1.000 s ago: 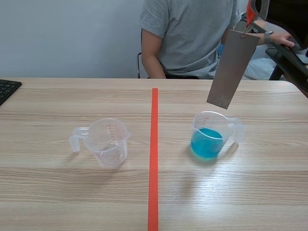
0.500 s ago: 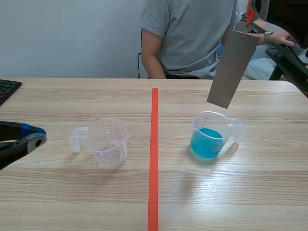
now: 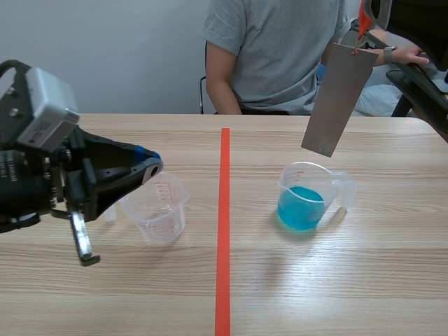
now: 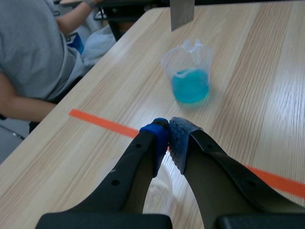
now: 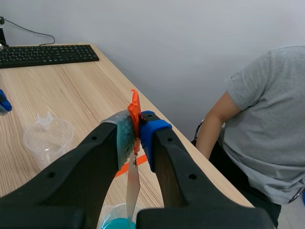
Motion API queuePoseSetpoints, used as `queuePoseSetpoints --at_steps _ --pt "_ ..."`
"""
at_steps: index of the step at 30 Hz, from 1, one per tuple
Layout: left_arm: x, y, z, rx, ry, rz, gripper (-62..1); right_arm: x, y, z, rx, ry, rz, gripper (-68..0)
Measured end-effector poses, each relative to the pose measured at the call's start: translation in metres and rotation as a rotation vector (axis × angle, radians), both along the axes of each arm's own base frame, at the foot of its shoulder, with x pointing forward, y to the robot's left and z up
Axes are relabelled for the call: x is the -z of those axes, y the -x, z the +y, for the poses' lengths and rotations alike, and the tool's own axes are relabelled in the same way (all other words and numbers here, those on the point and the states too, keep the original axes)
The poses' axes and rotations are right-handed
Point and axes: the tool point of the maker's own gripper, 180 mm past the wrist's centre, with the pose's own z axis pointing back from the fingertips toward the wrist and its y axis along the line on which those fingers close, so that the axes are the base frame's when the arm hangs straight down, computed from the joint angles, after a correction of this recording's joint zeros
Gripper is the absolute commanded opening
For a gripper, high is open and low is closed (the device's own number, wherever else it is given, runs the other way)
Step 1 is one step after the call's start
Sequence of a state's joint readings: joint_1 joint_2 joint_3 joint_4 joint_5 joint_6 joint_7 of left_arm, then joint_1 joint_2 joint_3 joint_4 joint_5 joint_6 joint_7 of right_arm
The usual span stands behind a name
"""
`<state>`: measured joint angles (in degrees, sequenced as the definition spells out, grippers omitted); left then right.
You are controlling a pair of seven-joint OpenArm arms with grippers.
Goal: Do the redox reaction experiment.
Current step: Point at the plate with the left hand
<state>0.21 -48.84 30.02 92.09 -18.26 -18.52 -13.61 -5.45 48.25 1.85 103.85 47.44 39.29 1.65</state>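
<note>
Grey metal, the plate (image 3: 339, 101) hung tilted from an orange tab (image 5: 135, 109) pinched in the right jaws. Its lower edge was above and, it seemed, just beyond the far rim of the cup of blue liquid (image 3: 308, 197), right of the tape line (image 3: 224, 231). The left jaws were pressed together on nothing, over the empty cup (image 3: 157, 210) on the left. The dip probably called for bringing the plate nearer until its edge stood over the mouth, letting any swing die, then lowering slowly; a knock on the rim could tip the light cup and spill
</note>
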Motion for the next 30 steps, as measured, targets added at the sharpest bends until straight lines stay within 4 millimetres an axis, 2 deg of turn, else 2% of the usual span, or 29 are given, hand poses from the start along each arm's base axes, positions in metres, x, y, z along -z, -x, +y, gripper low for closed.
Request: queuePoseSetpoints --at_steps 5,14,30 --pt "0.011 -0.021 -0.022 -0.034 0.011 0.017 -56.2 0.0 0.0 0.0 0.0 0.0 0.0 -66.0" --pt "0.029 -0.058 -0.05 -0.053 0.006 0.036 -56.2 0.0 0.0 0.0 0.0 0.0 0.0 -66.0" --pt "0.04 -0.078 -0.114 0.042 0.006 0.054 -56.2 0.0 0.0 0.0 0.0 0.0 0.0 -66.0"
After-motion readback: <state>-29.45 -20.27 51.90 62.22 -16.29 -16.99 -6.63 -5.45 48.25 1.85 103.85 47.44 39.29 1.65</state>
